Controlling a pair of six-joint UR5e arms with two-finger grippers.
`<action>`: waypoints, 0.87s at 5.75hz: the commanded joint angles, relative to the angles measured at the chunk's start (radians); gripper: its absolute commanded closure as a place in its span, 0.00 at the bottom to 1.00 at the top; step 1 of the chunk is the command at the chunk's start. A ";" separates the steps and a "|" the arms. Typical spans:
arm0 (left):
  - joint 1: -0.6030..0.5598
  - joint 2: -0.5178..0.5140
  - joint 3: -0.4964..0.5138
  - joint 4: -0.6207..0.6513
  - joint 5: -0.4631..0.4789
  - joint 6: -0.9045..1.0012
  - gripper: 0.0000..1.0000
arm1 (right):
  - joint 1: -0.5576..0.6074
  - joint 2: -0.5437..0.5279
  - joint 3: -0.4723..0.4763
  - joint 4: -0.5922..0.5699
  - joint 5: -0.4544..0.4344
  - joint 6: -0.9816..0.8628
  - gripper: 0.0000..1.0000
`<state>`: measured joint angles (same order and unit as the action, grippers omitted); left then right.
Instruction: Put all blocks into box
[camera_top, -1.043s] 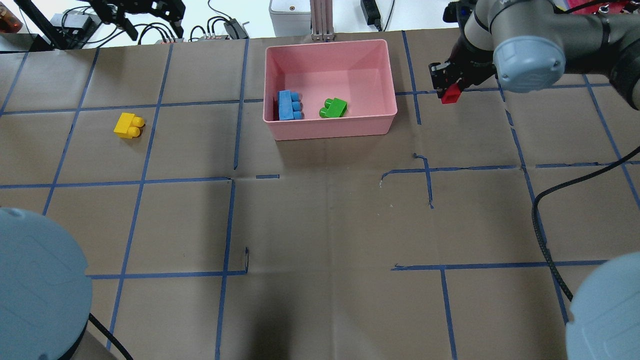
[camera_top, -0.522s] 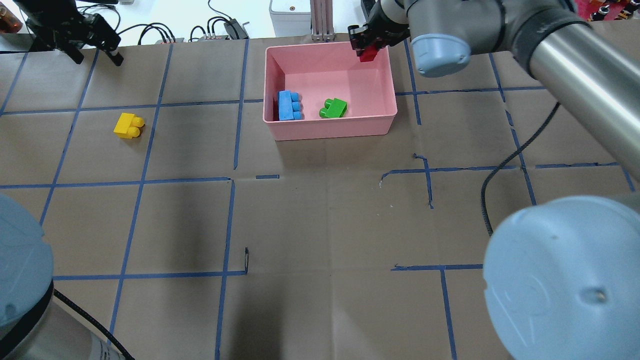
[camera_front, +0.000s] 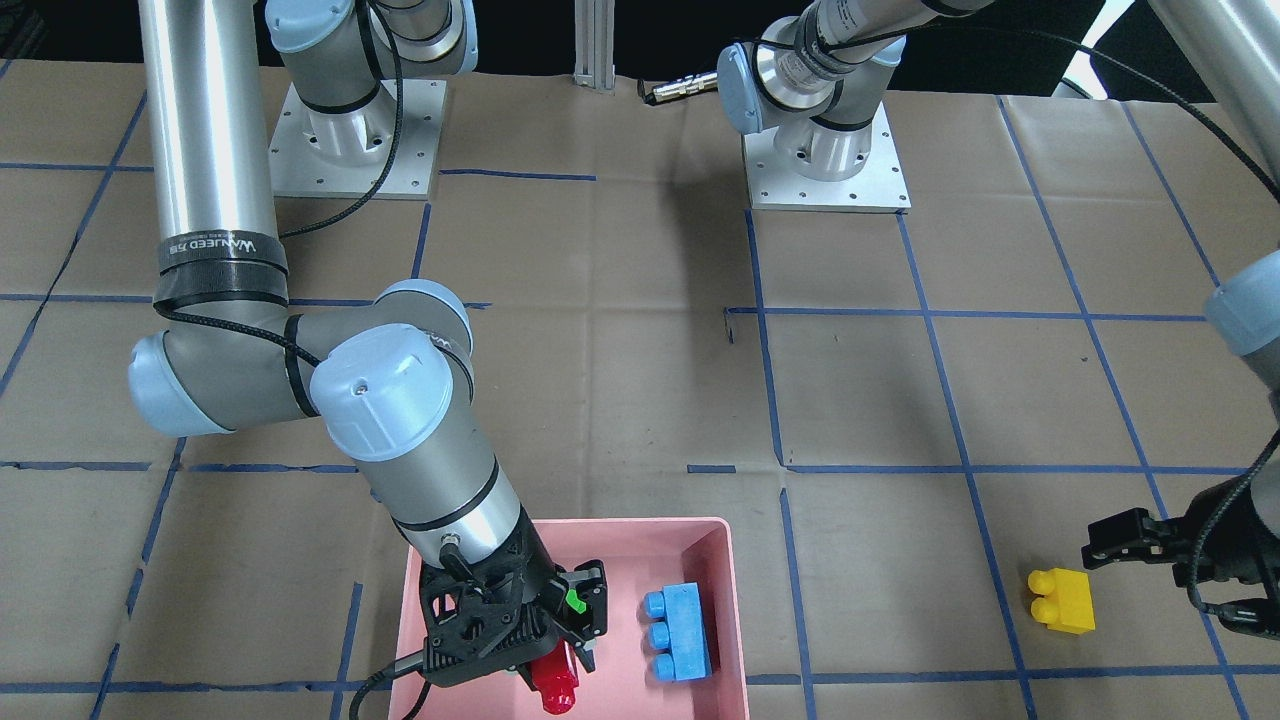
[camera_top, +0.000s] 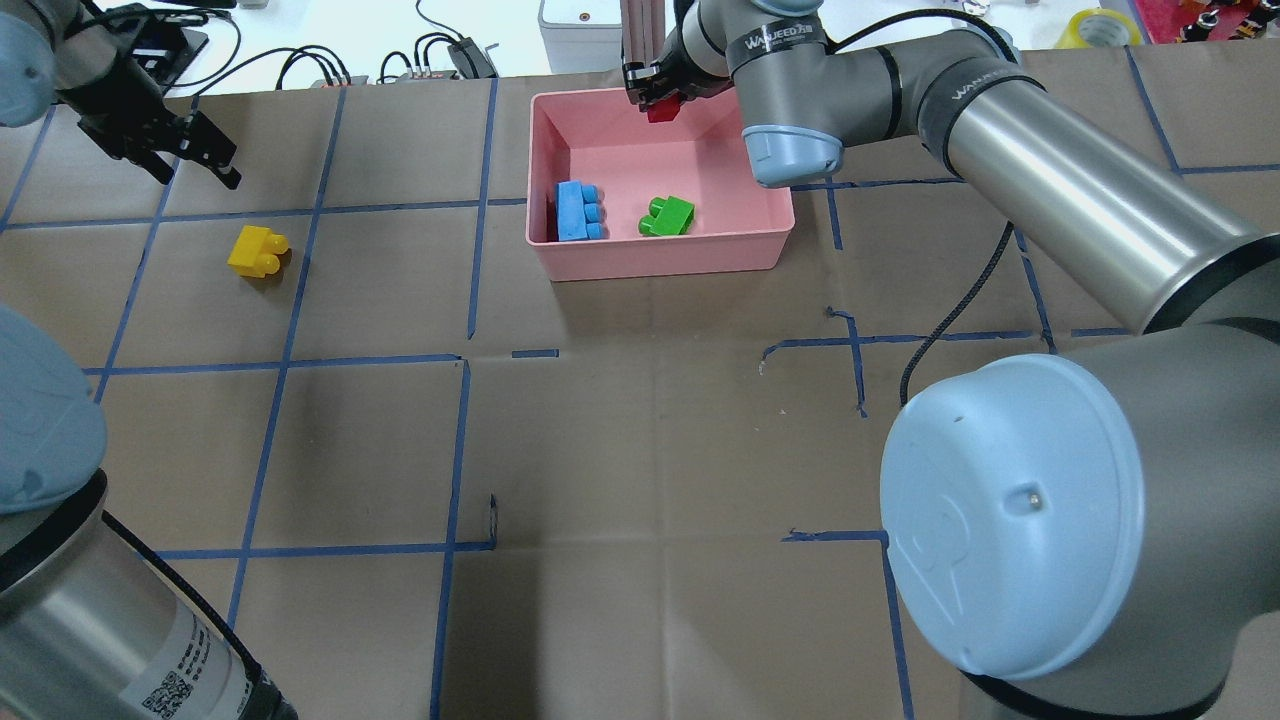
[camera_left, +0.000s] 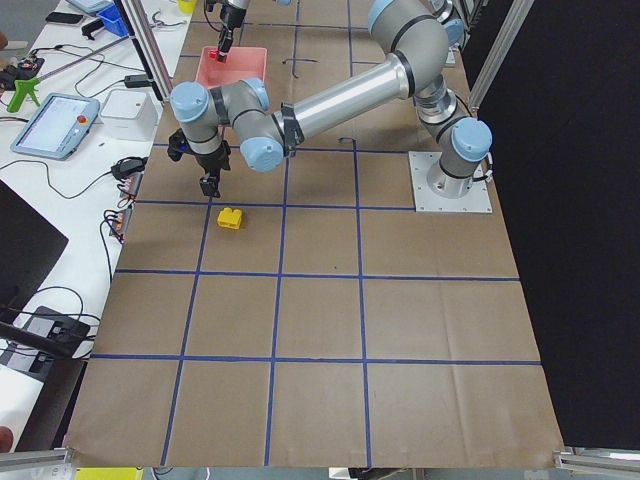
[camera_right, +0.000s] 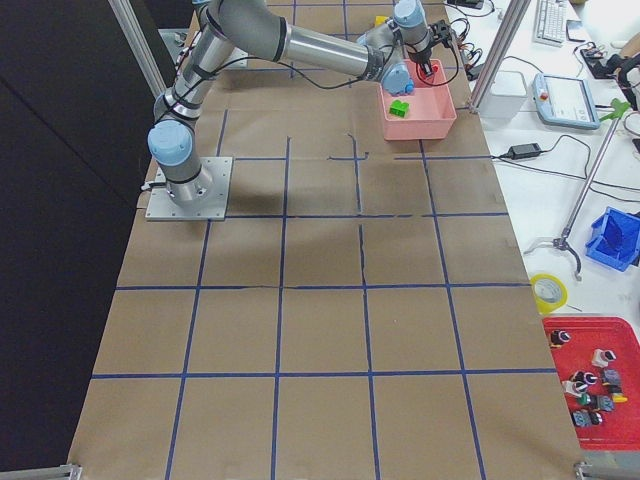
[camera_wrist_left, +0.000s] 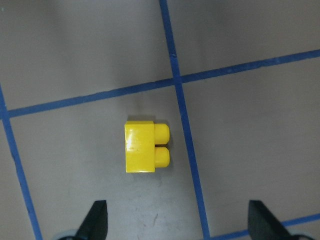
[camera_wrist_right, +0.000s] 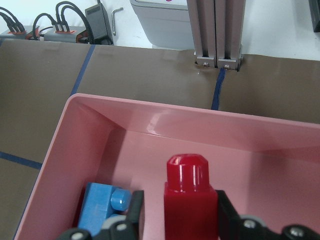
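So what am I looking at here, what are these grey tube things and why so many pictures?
Those are two robot arms bolted to a paper-covered table. The pictures come from cameras overhead, in front, at each table end and on each wrist. The right arm grips a small red plastic brick in its jaws over a shallow pink plastic tray, where a light-blue three-stud brick and a green two-stud brick already lie. A yellow two-stud brick sits on the table, with the left arm holding its jaws open near it.

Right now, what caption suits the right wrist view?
Right end effector holds a red brick over the pink box, blue brick lying inside.
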<state>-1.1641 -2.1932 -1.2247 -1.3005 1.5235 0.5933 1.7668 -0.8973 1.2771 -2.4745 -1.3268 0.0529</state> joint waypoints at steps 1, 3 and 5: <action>0.001 -0.094 -0.038 0.143 -0.002 0.046 0.01 | 0.000 -0.008 -0.002 0.038 -0.002 0.001 0.00; 0.001 -0.177 -0.041 0.213 0.000 0.091 0.01 | -0.025 -0.094 -0.001 0.232 -0.012 -0.016 0.00; 0.004 -0.145 -0.112 0.213 0.001 0.092 0.01 | -0.088 -0.300 0.016 0.737 -0.140 -0.044 0.00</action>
<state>-1.1610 -2.3546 -1.2989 -1.0889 1.5237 0.6844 1.7012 -1.1015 1.2871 -1.9691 -1.3893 0.0213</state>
